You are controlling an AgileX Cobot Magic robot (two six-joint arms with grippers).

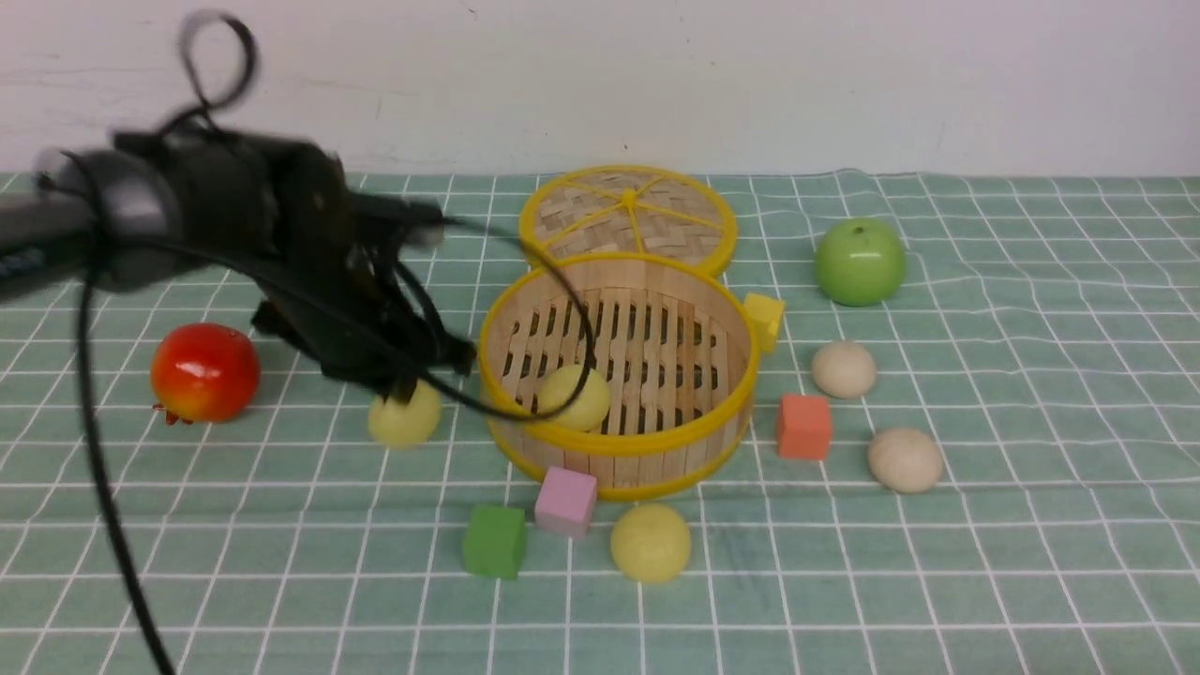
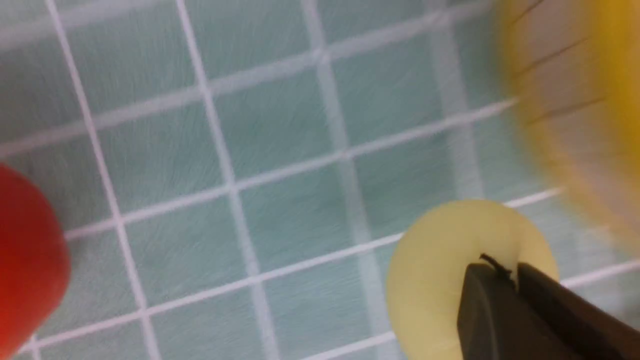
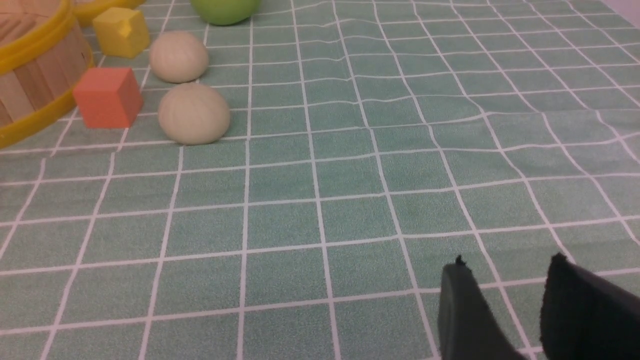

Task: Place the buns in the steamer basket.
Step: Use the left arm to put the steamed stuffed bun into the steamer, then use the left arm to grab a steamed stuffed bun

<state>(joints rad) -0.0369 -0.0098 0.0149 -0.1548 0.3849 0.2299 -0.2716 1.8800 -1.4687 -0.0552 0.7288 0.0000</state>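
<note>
A checked cloth (image 1: 1031, 422) covered the surface. A woven lid (image 1: 628, 217) lay midway along the far edge, with a green apple (image 1: 860, 262) to its right and a red fruit (image 1: 204, 372) toward the left edge. A yellow cube (image 1: 765, 319) and an orange cube (image 1: 803, 427) stood right of centre, while a pink cube (image 1: 565, 501) and a green cube (image 1: 494, 541) sat close together nearer the front edge.

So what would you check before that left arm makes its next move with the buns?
1. Left jaws open for grabbing: not ok, shut by the yellow bun.
2. Jaws touching that bun: cannot tell.
3. Steamer basket uncovered: ok, lid lies behind it.
4. Room inside: ok, only one bun there.
5. Right jaws empty: ok, open above the cloth.
</note>
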